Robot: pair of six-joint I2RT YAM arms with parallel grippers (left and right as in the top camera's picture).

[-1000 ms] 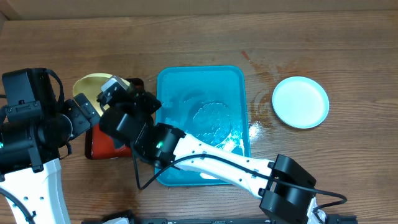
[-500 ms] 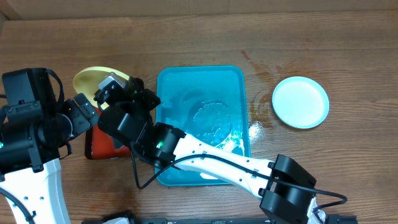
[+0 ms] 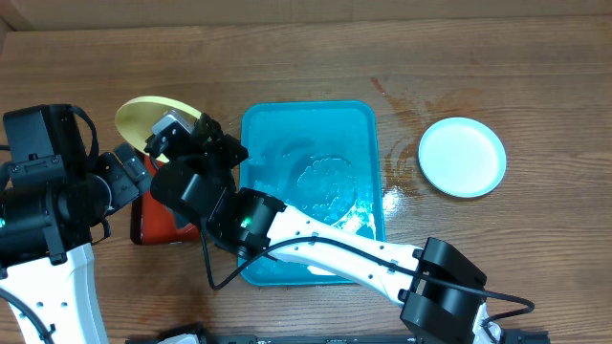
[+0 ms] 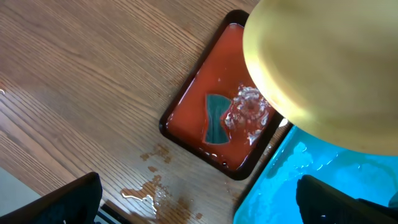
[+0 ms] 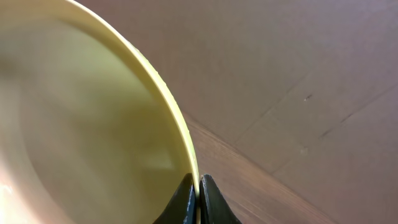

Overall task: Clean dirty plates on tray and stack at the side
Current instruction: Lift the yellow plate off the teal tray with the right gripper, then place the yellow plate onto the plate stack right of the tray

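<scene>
On wood table, wet patches are seen right of blue tray. Yellow plate is clamped at rim by right claw; left claw is spread apart, empty.

Overhead, the top strip of the wooden table lies bare edge to edge, as does the wet wood between the turquoise tray and the light teal plate at right. The right arm slants over the tray's lower left. The left arm, red tray and tilted yellow plate crowd the left side.
</scene>
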